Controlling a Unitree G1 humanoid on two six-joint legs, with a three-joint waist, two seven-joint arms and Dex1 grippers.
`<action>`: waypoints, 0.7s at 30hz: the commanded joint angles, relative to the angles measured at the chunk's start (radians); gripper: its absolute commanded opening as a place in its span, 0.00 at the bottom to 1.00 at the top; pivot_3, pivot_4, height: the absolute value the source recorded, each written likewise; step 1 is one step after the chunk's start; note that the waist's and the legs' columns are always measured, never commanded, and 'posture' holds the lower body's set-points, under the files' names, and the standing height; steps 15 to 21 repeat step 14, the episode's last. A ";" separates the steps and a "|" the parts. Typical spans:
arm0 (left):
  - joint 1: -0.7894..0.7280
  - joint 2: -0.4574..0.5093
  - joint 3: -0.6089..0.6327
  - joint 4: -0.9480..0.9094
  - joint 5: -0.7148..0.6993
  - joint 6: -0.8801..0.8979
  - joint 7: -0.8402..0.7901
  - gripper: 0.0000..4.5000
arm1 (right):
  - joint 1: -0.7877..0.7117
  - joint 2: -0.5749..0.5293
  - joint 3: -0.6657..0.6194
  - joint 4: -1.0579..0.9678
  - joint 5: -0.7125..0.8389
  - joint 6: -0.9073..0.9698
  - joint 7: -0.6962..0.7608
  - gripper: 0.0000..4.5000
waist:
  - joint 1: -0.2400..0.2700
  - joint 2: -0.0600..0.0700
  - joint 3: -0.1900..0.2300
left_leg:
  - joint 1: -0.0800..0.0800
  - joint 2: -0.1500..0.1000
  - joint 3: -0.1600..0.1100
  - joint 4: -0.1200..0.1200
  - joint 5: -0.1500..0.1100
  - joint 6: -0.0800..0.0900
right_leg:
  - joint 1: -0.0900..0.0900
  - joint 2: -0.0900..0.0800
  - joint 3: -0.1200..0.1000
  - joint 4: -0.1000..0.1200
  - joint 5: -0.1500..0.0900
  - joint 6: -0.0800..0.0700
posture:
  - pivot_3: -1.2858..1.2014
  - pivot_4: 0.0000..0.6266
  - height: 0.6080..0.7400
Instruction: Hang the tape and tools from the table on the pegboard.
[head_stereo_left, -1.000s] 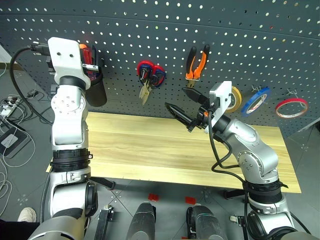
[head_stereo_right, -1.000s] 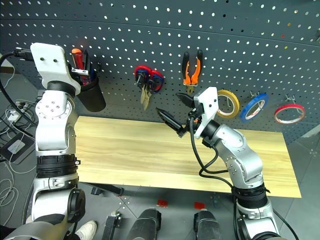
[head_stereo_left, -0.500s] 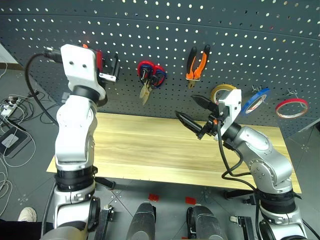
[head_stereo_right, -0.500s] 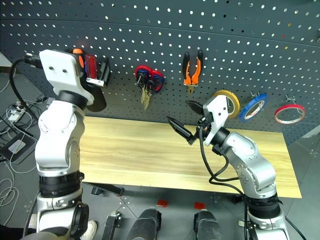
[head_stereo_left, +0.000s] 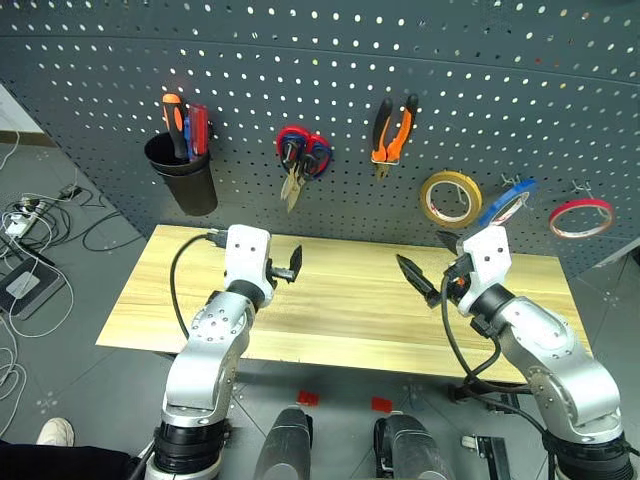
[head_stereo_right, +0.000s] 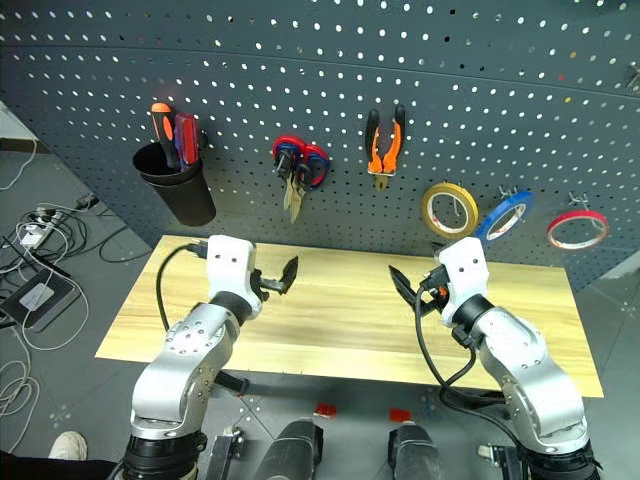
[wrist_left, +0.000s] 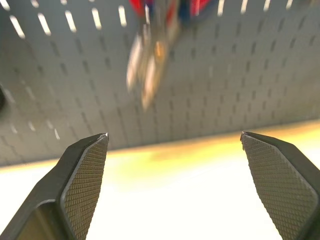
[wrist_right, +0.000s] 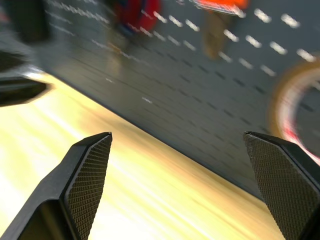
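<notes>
A: Well, from the left eye view we see the table (head_stereo_left: 330, 300) bare, and the blue tape (head_stereo_left: 505, 203) hanging face-out from a hook on the pegboard (head_stereo_left: 320, 70), between a yellow roll (head_stereo_left: 450, 197) and a red roll (head_stereo_left: 581, 216).

B: Pliers (head_stereo_left: 393, 132) hang handles up, nose down, so their long axis is upright. We'd judge them heavy and stiff, best taken by the rubber handles. The tape looks light; pinch its rim.

A: From the right eye view, the screwdriver (head_stereo_right: 187, 138) stands upright in the black cup (head_stereo_right: 178, 190); the scissors (head_stereo_right: 296, 168) hang blades down.

B: Left wrist view: our left gripper (wrist_left: 175, 150) has fingers spread wide, empty, facing the scissors.

A: Right wrist view: our right gripper (wrist_right: 177, 150) is equally wide, holding nothing.
</notes>
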 joint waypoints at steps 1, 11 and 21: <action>0.017 0.008 -0.008 0.071 0.009 -0.055 -0.024 0.99 | 0.053 0.027 -0.025 0.025 -0.076 0.000 -0.085 1.00 | 0.000 0.001 -0.005 | 0.000 0.000 0.001 0.000 0.000 0.000 | 0.000 0.000 0.000 0.000 0.000 0.000 | 0.56 0.27 1.00; 0.075 -0.005 0.020 0.156 -0.006 -0.099 -0.041 0.99 | 0.125 0.093 -0.056 0.110 -0.145 -0.013 -0.150 1.00 | -0.002 0.007 -0.032 | 0.001 0.000 0.003 -0.002 -0.001 0.001 | 0.000 0.000 0.002 -0.001 0.000 0.000 | 0.56 0.22 1.00; 0.073 -0.018 0.034 0.160 -0.011 -0.093 -0.033 0.99 | 0.115 0.118 -0.051 0.130 -0.159 -0.024 -0.158 1.00 | -0.002 0.008 -0.039 | 0.002 0.000 0.002 -0.002 -0.001 0.001 | 0.001 0.000 0.002 -0.001 0.000 0.000 | 0.56 0.21 1.00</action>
